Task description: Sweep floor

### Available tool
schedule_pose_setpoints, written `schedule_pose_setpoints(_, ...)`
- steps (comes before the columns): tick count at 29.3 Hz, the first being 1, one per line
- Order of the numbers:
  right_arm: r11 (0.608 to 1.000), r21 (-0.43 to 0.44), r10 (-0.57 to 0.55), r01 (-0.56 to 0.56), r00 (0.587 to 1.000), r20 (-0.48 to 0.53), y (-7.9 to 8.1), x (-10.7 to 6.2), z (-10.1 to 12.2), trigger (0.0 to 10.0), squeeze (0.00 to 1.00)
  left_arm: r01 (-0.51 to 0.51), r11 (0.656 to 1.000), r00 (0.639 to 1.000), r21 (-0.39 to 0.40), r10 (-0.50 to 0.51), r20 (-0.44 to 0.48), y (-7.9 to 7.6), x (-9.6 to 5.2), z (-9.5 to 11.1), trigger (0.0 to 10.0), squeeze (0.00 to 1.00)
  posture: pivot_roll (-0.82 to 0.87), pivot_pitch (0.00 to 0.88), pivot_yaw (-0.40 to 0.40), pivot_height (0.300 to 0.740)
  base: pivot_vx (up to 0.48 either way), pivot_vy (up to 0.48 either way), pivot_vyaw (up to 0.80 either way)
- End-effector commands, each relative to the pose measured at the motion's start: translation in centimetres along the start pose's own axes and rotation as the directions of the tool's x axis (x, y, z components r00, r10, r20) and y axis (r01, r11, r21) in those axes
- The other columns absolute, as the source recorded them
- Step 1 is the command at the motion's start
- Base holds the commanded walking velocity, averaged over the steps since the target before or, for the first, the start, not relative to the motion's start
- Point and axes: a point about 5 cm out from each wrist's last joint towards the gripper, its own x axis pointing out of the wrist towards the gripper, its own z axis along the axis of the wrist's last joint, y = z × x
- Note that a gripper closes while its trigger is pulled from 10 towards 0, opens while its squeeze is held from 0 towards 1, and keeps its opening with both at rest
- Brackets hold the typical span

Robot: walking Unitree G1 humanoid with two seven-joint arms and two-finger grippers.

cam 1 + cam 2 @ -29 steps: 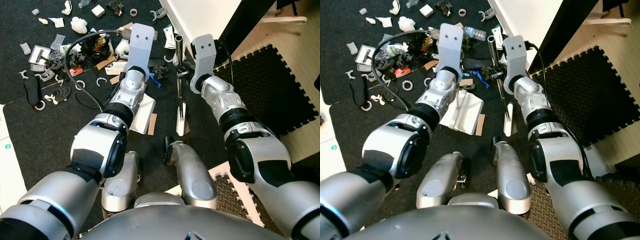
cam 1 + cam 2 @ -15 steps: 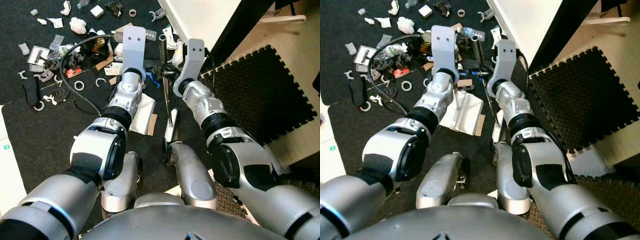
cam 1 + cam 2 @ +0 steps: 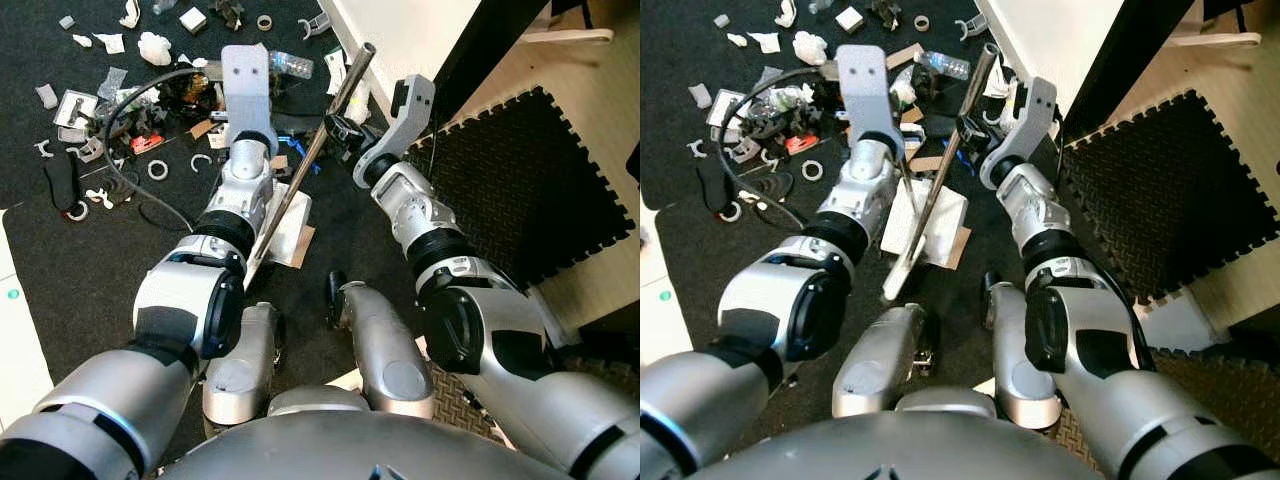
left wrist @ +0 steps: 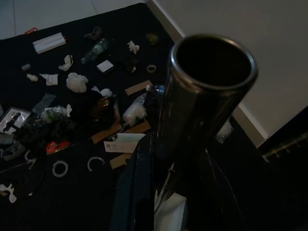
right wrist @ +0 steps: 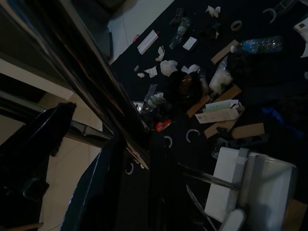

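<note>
Clamping the tilted metal broom pole (image 3: 318,150), right end effector (image 3: 338,130); left end effector's grip unclear, no legible labels.

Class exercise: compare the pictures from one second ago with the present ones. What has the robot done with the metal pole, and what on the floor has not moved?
The right gripper has swung the metal pole from near upright to a slant, its open top now tipped towards the white wall and its lower end across the white dustpan. The left gripper stays high over the dustpan. The litter on the black carpet lies as before.

Head-down stereo, two close wrist views
</note>
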Motion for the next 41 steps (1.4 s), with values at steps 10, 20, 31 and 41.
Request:
schedule_pose_setpoints(10, 0.979, -0.07, 0.193, -0.192, 0.981, 0.009, 4.9, 1.7, -0.3, 10.0, 0.0, -0.032, 0.998, 0.997, -0.057, 0.028, -0.067, 0.7, -0.6, -2.0, 10.0, 0.0, 0.01, 0.202, -0.011, 0.74, 0.0, 0.0, 0.0)
schedule_pose_setpoints(20, 0.748, -0.649, -0.16, 0.135, 0.987, 0.021, -2.3, -1.3, 4.9, 10.0, 0.0, -0.021, 0.998, 0.997, -0.054, 0.017, -0.073, 0.5, -0.8, -2.3, 10.0, 0.0, -0.01, 0.206, -0.013, 0.74, 0.0, 0.0, 0.0)
schedule_pose_setpoints(31, 0.699, -0.685, -0.276, 0.205, 0.961, 0.006, -4.6, -2.8, 4.1, 10.0, 0.0, -0.018, 0.999, 0.997, -0.047, 0.014, -0.078, 0.6, -0.8, -2.4, 10.0, 0.0, -0.01, 0.209, -0.006, 0.74, 0.0, 0.0, 0.0)
schedule_pose_setpoints(41, 0.968, -0.111, -0.238, 0.223, 0.96, -0.145, -1.2, -0.9, -4.0, 10.0, 0.0, -0.018, 0.999, 0.997, -0.049, 0.014, -0.08, 0.5, -0.8, -2.3, 10.0, 0.0, 0.0, 0.205, -0.001, 0.74, 0.0, 0.0, 0.0)
